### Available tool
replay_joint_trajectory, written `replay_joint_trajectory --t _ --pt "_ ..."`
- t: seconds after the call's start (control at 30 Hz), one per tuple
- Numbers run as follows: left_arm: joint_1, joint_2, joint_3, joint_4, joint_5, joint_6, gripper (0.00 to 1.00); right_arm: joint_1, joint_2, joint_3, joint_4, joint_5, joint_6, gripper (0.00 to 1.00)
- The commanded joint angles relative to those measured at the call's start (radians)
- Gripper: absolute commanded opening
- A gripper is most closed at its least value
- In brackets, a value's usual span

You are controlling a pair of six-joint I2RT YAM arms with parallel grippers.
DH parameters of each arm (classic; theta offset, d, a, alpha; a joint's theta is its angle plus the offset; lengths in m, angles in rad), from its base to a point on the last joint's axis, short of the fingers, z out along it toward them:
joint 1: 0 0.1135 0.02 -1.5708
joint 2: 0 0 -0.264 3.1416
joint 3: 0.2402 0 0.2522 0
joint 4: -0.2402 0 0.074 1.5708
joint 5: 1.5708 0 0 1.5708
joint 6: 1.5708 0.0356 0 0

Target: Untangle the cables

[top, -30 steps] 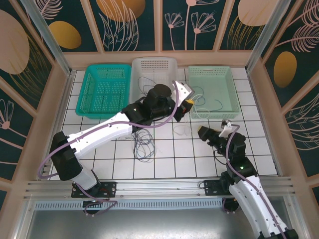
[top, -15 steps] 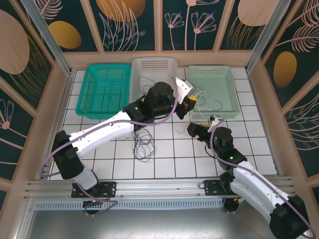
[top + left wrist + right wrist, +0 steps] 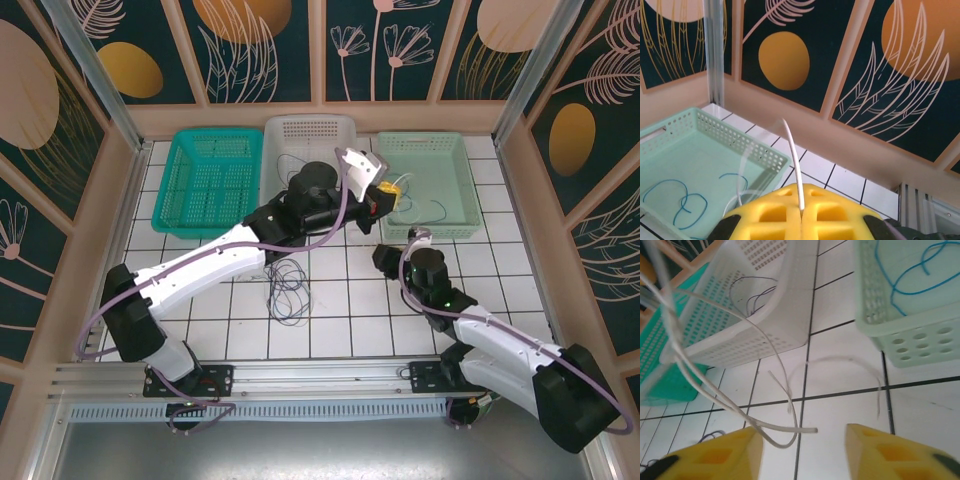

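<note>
Cables (image 3: 288, 285), dark, lie coiled on the tiles (image 3: 330, 330) below the left arm (image 3: 220, 262) in the top view; the left gripper (image 3: 390, 193) hangs by the pale green basket (image 3: 445, 160). Left wrist view: pads (image 3: 775, 212) clenched on a white cable (image 3: 796, 165). Right wrist view: right gripper (image 3: 802, 455) spread, empty, white cable loops before it.

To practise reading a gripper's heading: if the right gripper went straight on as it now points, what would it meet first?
Probably the loose end of the pale cable, just ahead of the open right gripper; beyond it, tiled floor. Depth is uncertain.
</note>
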Motion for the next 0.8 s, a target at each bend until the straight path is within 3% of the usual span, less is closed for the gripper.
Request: replay_joint_trajectory --t 0.0,0.43,0.57,0.6,0.77 --pt "0.007 -0.062 0.015 0.065 -0.001 -0.007 0.00 0.005 -0.033 0.008 -0.082 0.088 0.034 0.39" --pt "0.041 -0.132 -0.020 0.108 0.012 -0.045 0.00 0.005 -0.294 -0.083 -0.374 0.118 0.128 0.09" --pt "0.052 -0.135 -0.023 0.128 0.030 -0.065 0.00 0.003 -0.339 -0.089 -0.471 0.128 0.166 0.03" --pt "0.052 -0.135 -0.024 0.135 0.036 -0.069 0.00 0.004 -0.344 -0.090 -0.469 0.111 0.163 0.06" --pt "0.054 -0.117 -0.025 0.154 0.068 -0.097 0.00 0.013 -0.358 -0.103 -0.324 -0.009 0.077 0.53"
